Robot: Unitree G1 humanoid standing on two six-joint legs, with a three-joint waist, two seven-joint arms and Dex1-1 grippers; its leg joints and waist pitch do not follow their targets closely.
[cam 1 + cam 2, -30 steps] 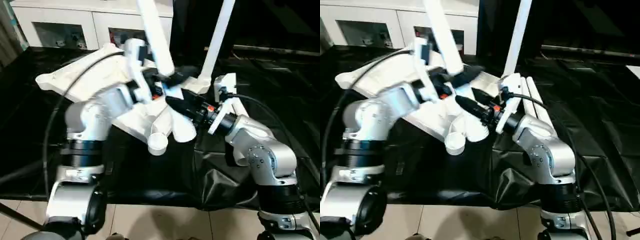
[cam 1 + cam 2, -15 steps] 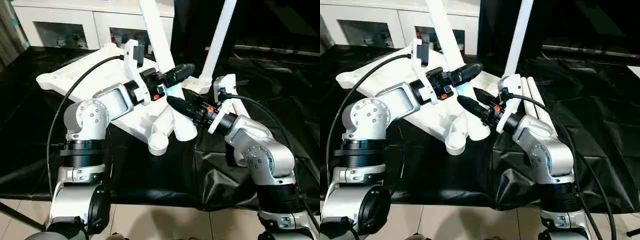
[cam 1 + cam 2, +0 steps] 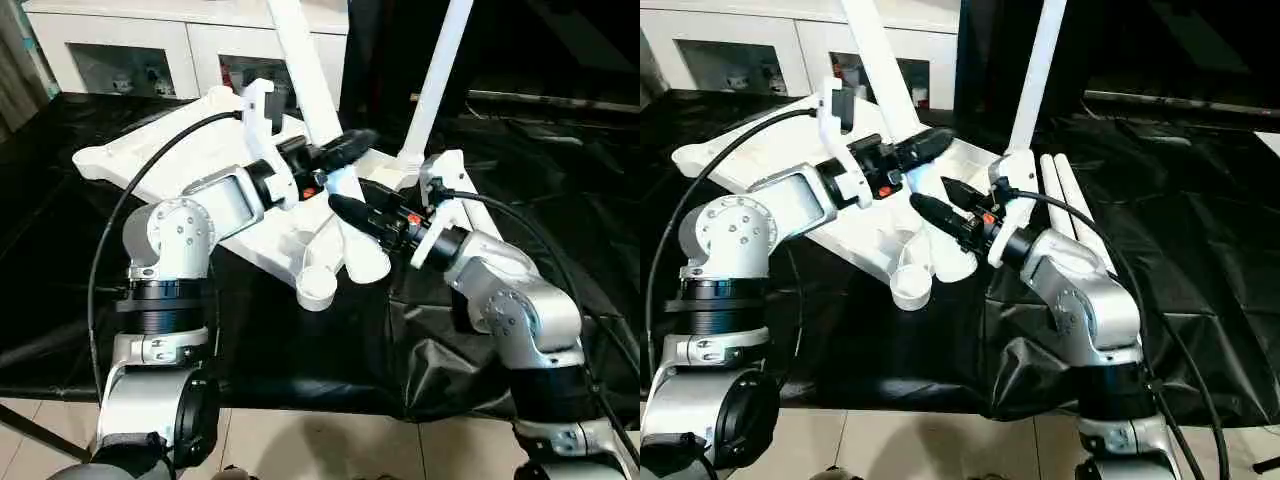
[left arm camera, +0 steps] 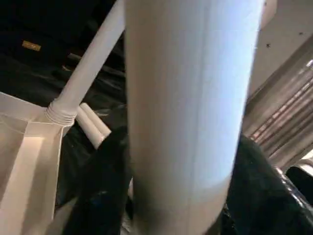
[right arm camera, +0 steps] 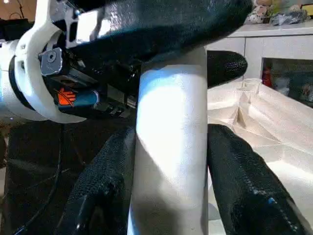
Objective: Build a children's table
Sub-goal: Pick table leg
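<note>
The right gripper [image 5: 171,161] is clamped low on a leaning white leg [image 3: 305,75], one black finger on each side. The left gripper [image 3: 340,152] straddles the same leg just above it, fingers not clearly pressing. The tabletop [image 3: 170,140] lies ribbed side up beneath both, tilted on black cloth [image 3: 300,350]. A second leg [image 3: 437,80] stands in a socket just beyond.

Both grippers [image 3: 345,150] [image 3: 345,208] straddle one upright leg [image 3: 300,60].
</note>
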